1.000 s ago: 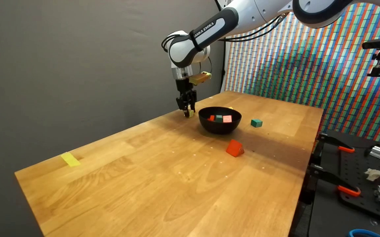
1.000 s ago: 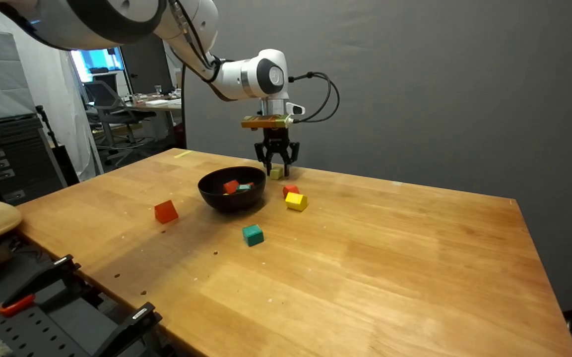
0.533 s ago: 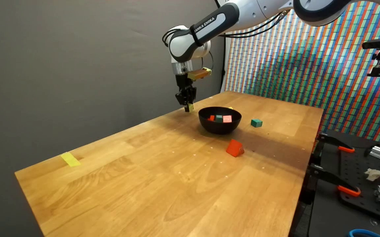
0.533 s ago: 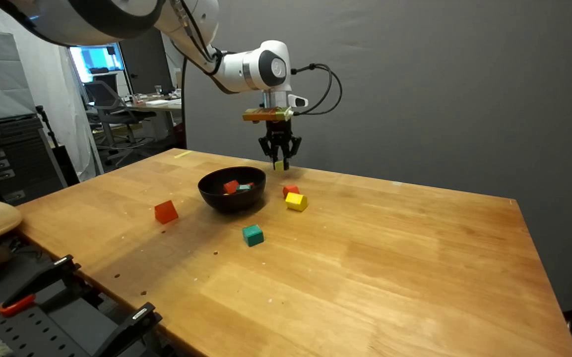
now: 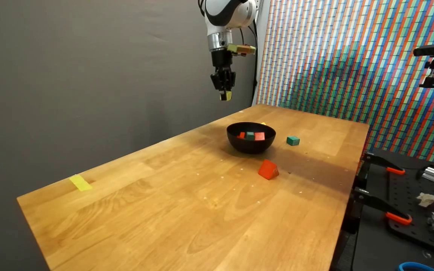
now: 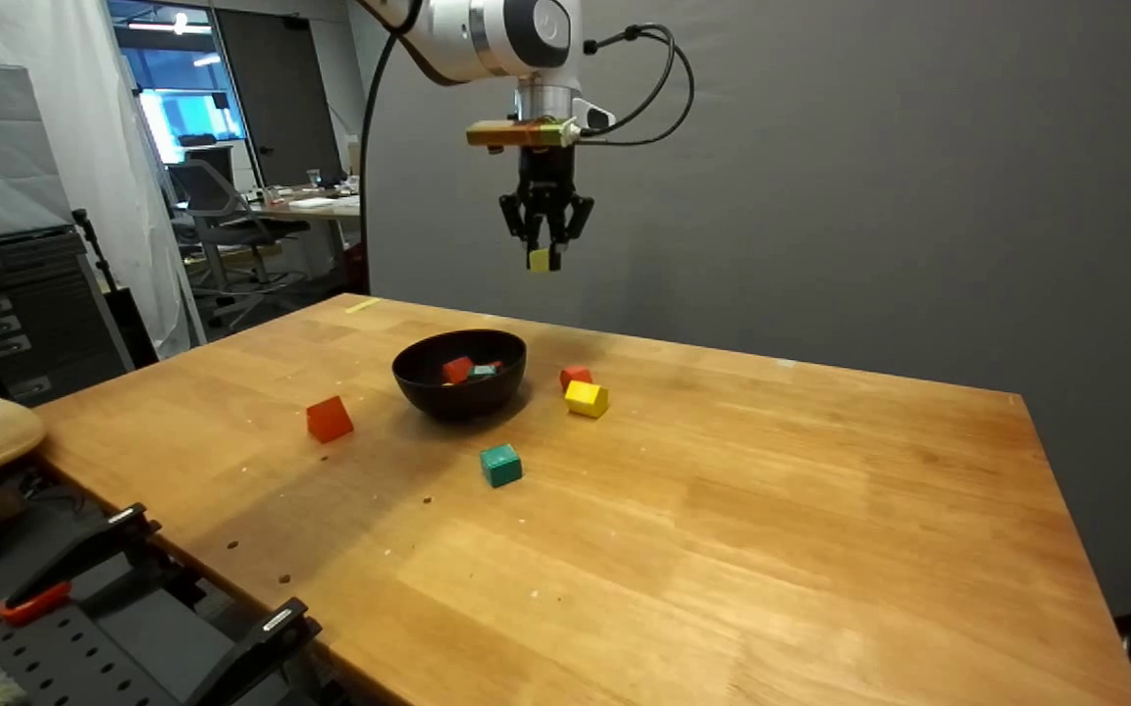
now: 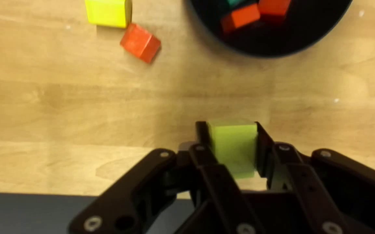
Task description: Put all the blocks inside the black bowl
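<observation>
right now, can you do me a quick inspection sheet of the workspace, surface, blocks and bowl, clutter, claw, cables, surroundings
Surface: wooden table, pale specks and a few dark spots.
Job's things, bowl: black bowl upright, red and green blocks inside.
Job's things, table: loose green block, red wedge-shaped block, yellow block and small red block right beside it, contact unclear.
Clutter: yellow strip near an edge; black clamps along another.
Claw: shut on a yellow-green block, raised above the table.
Cables: black cables loop beside the arm, well above the table.
Surroundings: grey wall, patterned panel, office chair.
</observation>
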You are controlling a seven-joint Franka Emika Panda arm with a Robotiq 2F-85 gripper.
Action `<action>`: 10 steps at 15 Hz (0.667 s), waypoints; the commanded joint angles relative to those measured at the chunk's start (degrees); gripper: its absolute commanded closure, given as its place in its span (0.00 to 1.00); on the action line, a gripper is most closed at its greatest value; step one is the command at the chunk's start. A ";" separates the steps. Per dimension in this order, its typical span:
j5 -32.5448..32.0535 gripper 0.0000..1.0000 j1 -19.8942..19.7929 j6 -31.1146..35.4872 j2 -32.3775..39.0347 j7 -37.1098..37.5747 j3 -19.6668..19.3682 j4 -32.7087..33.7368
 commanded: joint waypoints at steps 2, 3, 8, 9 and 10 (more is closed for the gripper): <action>3.45 0.78 -2.14 -5.30 -10.65 -6.00 1.56 -16.62; 3.23 0.78 -1.93 -5.24 -11.92 -6.18 1.31 -19.51; 4.88 0.78 -0.92 0.15 -17.46 -4.87 1.97 -34.40; 5.59 0.78 -0.66 2.32 -18.59 -4.55 2.23 -37.44; 6.56 0.41 -0.32 6.34 -19.61 -4.15 2.58 -40.53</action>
